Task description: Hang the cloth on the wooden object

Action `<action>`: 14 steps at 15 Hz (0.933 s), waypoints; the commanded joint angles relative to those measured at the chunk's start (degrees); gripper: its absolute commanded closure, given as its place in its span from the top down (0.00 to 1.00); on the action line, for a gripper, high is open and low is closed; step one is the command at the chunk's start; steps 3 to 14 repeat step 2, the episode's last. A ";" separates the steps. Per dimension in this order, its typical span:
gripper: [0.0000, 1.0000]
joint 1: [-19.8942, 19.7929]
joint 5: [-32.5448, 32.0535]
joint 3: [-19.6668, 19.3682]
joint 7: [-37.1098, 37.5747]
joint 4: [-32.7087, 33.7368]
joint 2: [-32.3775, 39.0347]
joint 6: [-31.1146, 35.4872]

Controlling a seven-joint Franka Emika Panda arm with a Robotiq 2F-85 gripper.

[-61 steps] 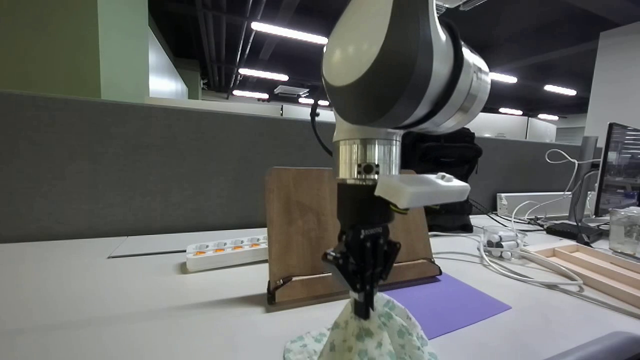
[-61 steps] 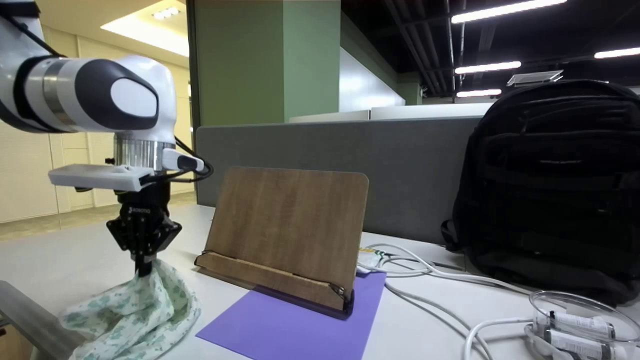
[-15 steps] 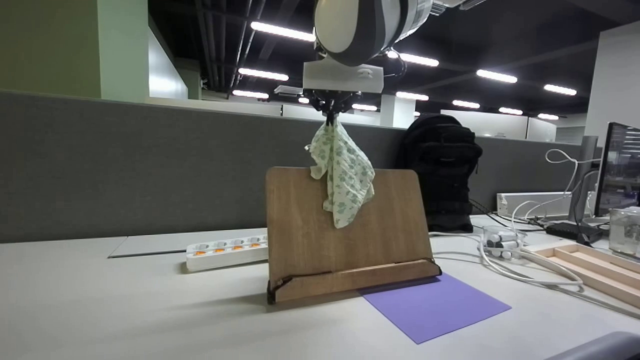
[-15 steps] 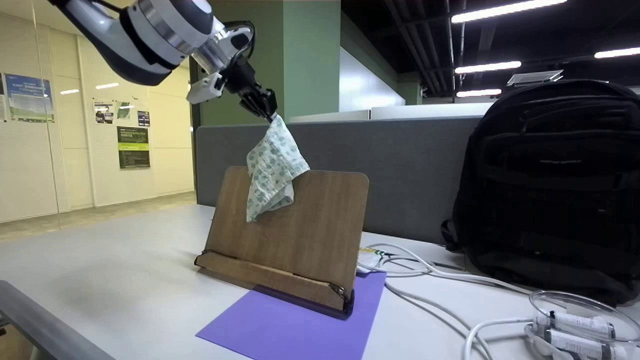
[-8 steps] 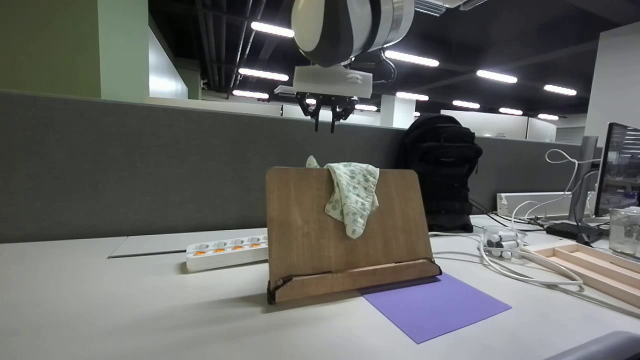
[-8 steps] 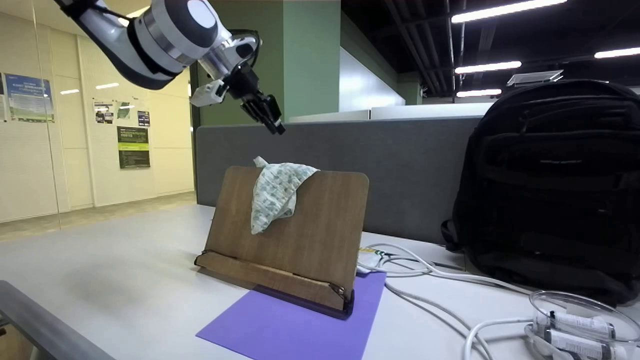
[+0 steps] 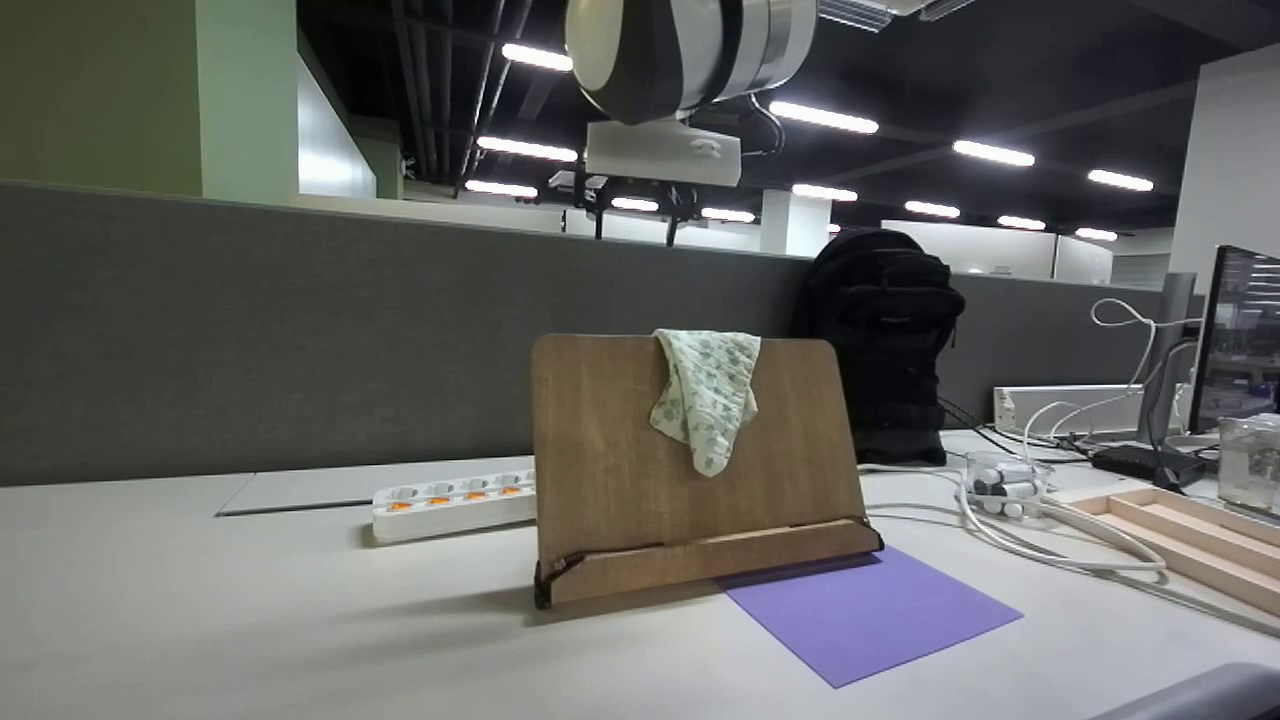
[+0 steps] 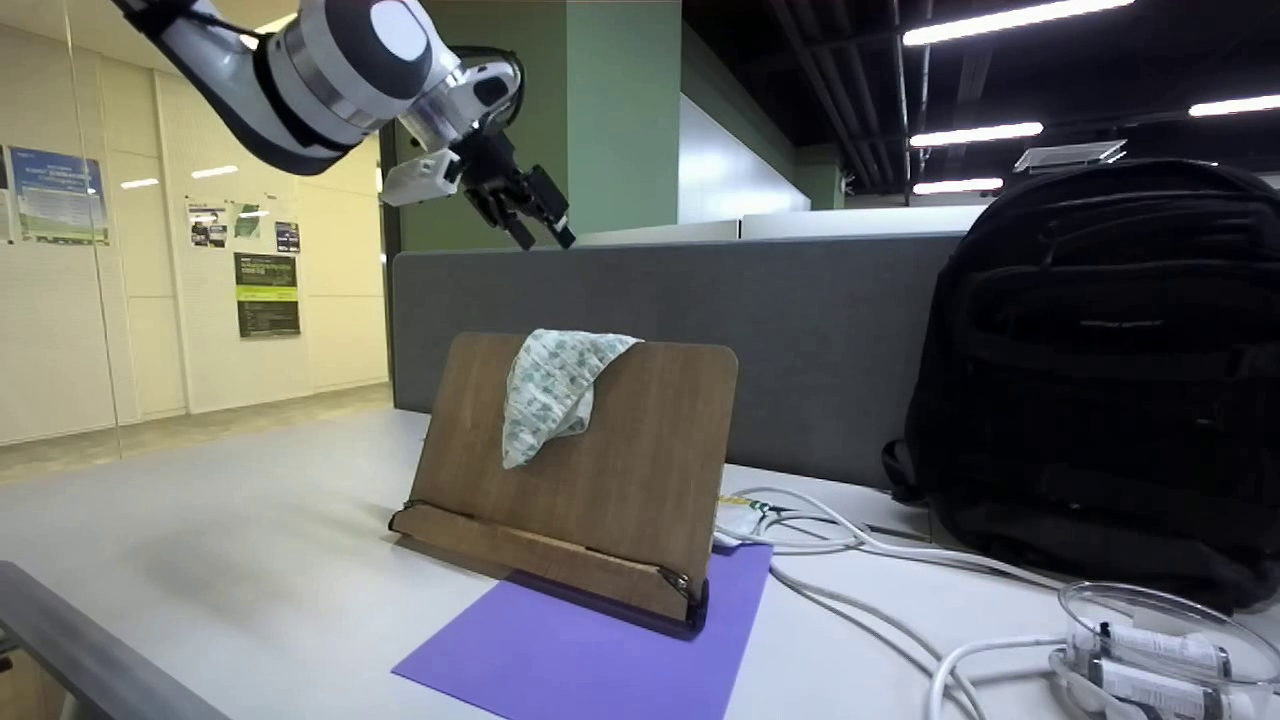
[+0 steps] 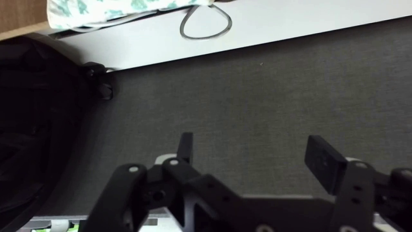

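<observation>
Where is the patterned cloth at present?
In an exterior view, the patterned cloth hangs over the top edge of the wooden bookstand, slightly right of centre, left of the black backpack.

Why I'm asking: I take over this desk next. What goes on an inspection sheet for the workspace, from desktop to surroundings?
Surface: white desk, bearing the wooden stand.
Job's things: cloth draped over the stand's top edge.
Clutter: power strip, partly hidden by the stand; purple sheet, partly under it; clear round container with small items inside; pale tray.
Tool: open, nothing between its jaws, higher than the cloth and apart from it.
Cables: white cables lying loose near the container.
Surroundings: grey partition behind, black backpack in front of it.
</observation>
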 commanded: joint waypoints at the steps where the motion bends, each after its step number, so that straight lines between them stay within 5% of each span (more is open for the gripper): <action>1: 1.00 1.89 1.15 -1.92 -6.94 0.32 2.53 2.24; 14: 1.00 2.78 0.99 -2.86 -8.62 0.17 3.53 2.05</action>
